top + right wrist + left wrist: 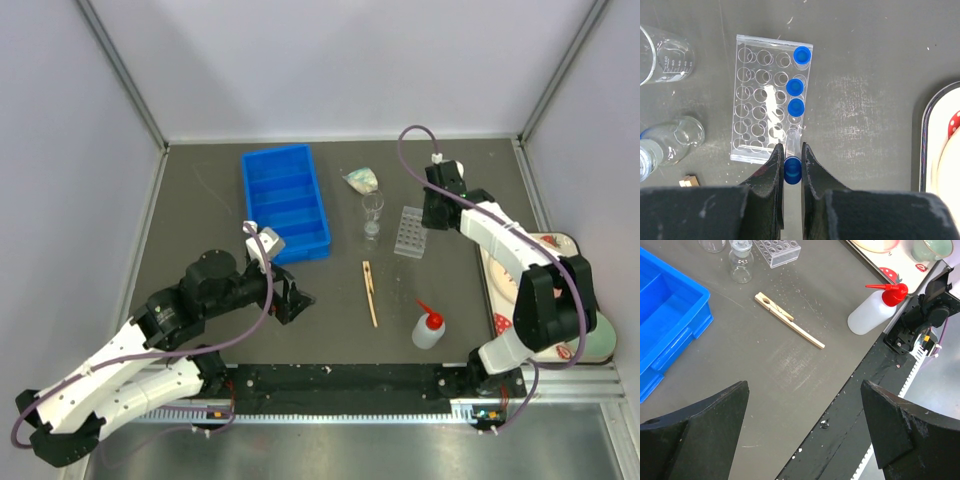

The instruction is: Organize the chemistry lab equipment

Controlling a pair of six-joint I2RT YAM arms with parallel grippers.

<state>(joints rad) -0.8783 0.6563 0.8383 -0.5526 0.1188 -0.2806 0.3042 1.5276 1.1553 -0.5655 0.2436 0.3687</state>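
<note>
A blue-capped clear tube (792, 169) is pinched at its cap by the narrowly parted right gripper (790, 152). Its long axis lies along the fingers, and its clear end points at the near edge of the clear plastic tube rack (760, 107). The left gripper (804, 386) is held wide open, empty.

Both arms wear white shell links between black joint housings: the left arm (120, 375) and the right arm (500, 235). A thin grey-purple cable (262, 315) loops loose along the left one, and a matching cable (402, 150) arches above the right one. The left gripper (292, 300) is black, with a small white block (263, 243) at its wrist; its fingers (700, 435) are broad matt-black wedges with chamfered edges. The right gripper (791, 148) is black too, its fingers (771, 175) narrow, curved and lightly scuffed. The bases sit on a black rail (350, 382) flecked with white.
</note>
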